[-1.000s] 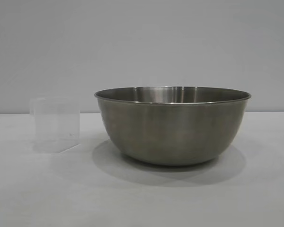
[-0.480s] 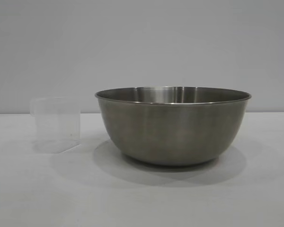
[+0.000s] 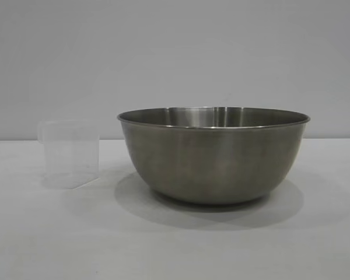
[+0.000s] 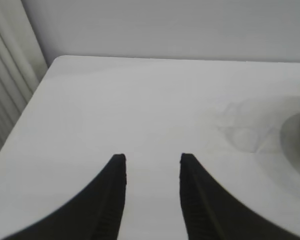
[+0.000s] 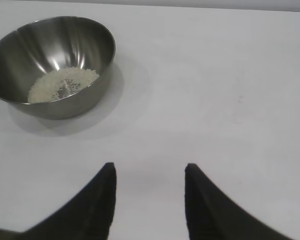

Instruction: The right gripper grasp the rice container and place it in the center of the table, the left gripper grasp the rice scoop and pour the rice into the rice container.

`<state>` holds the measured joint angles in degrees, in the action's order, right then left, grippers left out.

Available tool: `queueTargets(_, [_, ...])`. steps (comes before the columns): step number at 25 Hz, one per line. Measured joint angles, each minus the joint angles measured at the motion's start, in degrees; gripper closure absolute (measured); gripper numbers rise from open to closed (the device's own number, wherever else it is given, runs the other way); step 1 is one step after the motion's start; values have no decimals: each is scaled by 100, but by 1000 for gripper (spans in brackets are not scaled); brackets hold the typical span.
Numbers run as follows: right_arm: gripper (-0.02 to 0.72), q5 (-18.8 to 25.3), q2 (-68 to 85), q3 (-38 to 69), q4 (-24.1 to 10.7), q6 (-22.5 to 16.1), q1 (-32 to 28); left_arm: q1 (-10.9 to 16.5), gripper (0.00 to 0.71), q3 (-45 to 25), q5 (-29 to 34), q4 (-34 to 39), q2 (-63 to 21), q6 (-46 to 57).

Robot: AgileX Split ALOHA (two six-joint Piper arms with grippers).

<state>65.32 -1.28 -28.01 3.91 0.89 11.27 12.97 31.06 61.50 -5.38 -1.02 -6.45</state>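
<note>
**Rice in the steel bowl, scoop set down, both claws empty**

Nearest, low in each wrist view: black angular fingers of the left gripper [image 4: 152,160] and right gripper [image 5: 150,167], spread apart over bare matte white table [image 3: 175,251], pinching nothing; farther on, at exterior centre, the brushed-steel rice container [image 3: 213,154], round with thin rolled rim, a flat heap of off-white rice [image 5: 62,84] at its bottom; beside it at left, apart, the translucent straight-sided rice scoop [image 3: 70,154], upright.

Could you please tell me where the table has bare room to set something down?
The table is bare in front of the rice container and right of it. The only tight spot is the gap between it and the rice scoop.
</note>
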Motion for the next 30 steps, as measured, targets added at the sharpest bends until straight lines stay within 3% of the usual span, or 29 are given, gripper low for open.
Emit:
queueTargets(5, [440, 0, 0, 0, 0, 0, 0, 0, 494, -63, 485, 208, -8, -27])
queueTargets(30, [440, 0, 0, 0, 0, 0, 0, 0, 494, -329, 293, 241, -8, 171])
